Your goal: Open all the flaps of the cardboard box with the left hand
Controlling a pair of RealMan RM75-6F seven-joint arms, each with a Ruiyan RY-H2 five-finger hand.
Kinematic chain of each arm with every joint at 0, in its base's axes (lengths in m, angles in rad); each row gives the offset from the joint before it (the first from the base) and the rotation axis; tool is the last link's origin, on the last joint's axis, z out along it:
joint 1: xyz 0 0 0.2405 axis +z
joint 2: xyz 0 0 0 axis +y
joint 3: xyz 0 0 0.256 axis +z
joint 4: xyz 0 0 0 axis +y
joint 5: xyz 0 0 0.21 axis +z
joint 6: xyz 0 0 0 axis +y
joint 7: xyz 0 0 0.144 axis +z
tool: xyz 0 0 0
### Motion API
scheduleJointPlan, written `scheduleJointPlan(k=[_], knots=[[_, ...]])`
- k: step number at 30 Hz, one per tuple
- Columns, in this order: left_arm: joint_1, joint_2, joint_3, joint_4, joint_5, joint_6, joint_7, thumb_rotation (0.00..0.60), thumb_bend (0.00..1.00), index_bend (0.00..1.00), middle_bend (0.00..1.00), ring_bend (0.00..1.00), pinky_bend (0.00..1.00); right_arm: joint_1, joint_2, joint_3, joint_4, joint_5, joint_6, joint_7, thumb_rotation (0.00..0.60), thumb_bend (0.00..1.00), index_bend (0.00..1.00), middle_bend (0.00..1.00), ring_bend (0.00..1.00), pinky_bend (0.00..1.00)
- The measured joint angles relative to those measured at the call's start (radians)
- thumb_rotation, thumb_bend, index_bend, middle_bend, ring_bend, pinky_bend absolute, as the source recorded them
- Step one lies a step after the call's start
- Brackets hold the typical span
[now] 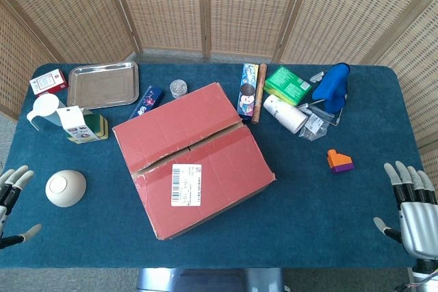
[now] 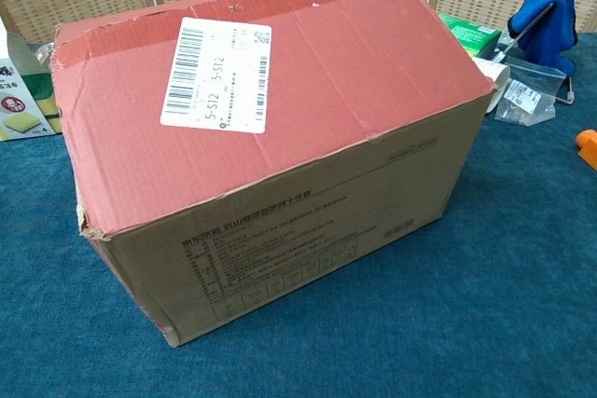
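A reddish cardboard box (image 1: 191, 158) stands mid-table, turned at an angle, its top flaps lying flat and closed along a middle seam. A white barcode label (image 1: 186, 184) sits on the near flap. In the chest view the box (image 2: 280, 137) fills most of the frame, label (image 2: 216, 74) on top. My left hand (image 1: 10, 200) hovers at the table's near left corner, fingers spread, holding nothing, well left of the box. My right hand (image 1: 410, 206) is at the near right corner, also spread and empty. Neither hand shows in the chest view.
A white bowl (image 1: 66, 188) lies between my left hand and the box. Behind are a steel tray (image 1: 104, 84), a carton (image 1: 79, 124), a white scoop (image 1: 42, 109), snack packs (image 1: 248, 90), a green box (image 1: 287, 85), a blue cloth (image 1: 333, 85) and an orange block (image 1: 339, 161).
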Motion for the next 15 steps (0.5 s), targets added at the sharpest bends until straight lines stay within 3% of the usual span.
scheduleJointPlan(k=[11, 15], knots=[[-0.005, 0.002, 0.003, -0.006, 0.0, -0.011, -0.013, 0.6, 0.0, 0.0, 0.0, 0.0, 0.0, -0.003, 0.005, 0.0, -0.006, -0.003, 0.006, 0.01, 0.6, 0.0, 0.0, 0.0, 0.0, 0.0], [-0.03, 0.018, 0.008, -0.035, 0.01, -0.049, -0.083, 0.6, 0.0, 0.0, 0.0, 0.0, 0.0, -0.004, 0.008, 0.001, -0.008, 0.003, 0.008, 0.019, 0.6, 0.0, 0.0, 0.0, 0.0, 0.0]])
